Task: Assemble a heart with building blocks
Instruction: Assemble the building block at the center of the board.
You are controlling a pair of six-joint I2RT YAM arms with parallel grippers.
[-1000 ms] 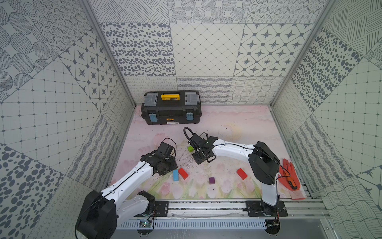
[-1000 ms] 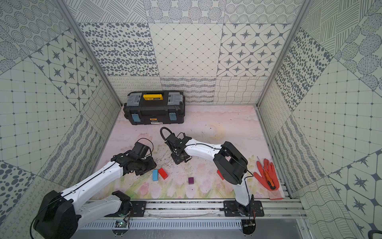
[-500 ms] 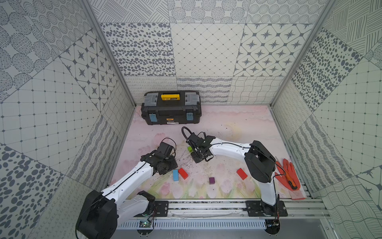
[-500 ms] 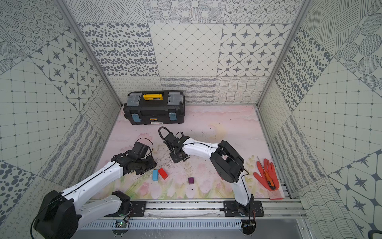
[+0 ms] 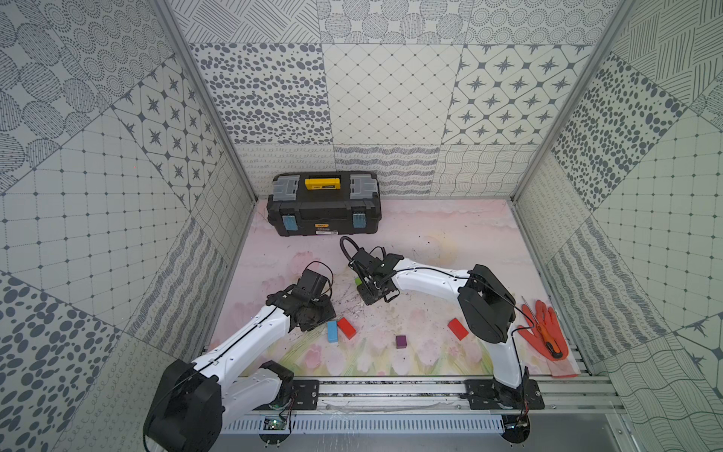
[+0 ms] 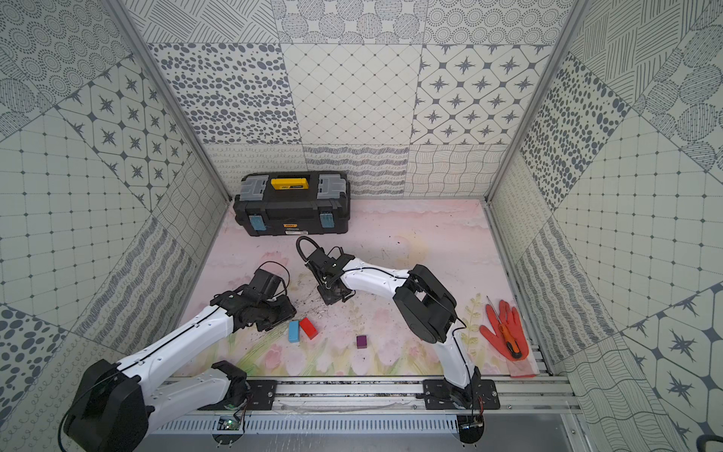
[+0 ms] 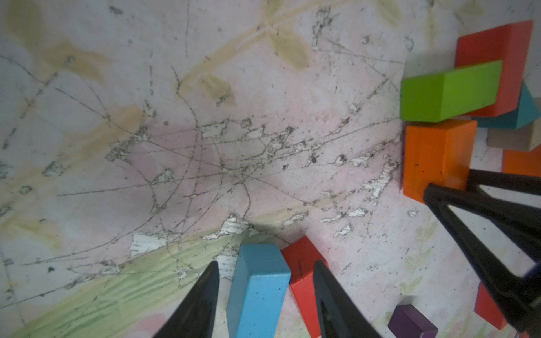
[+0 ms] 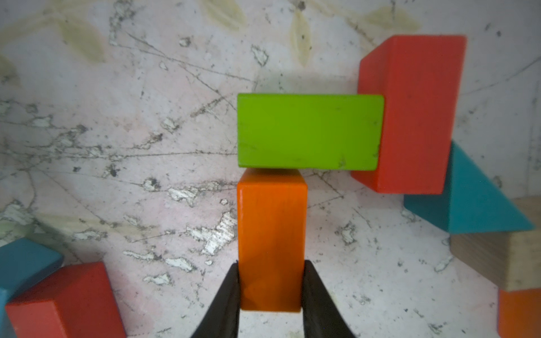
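Observation:
My right gripper (image 8: 270, 264) is shut on the near end of an orange block (image 8: 272, 222) lying on the mat. Its far end touches a green block (image 8: 308, 131). Beside these stand a red block (image 8: 415, 111), the teal triangle (image 8: 474, 199), a plain-wood block (image 8: 503, 260) and a second orange block (image 8: 521, 313). My left gripper (image 7: 266, 263) is open, straddling a blue block (image 7: 259, 286) with gaps on both sides, one finger over a red block (image 7: 301, 263). The purple cube (image 5: 401, 341) and another red block (image 5: 458, 328) lie apart near the front. No heart outline is formed.
A black toolbox (image 5: 324, 211) with a yellow handle stands at the back left. An orange glove (image 5: 544, 332) with a screwdriver lies at the front right by the rail. In both top views the arms' wrists hide most of the cluster of blocks.
The right jaws have closed on the orange block and the right wrist has shifted slightly left. The left arm has stayed over the blue block.

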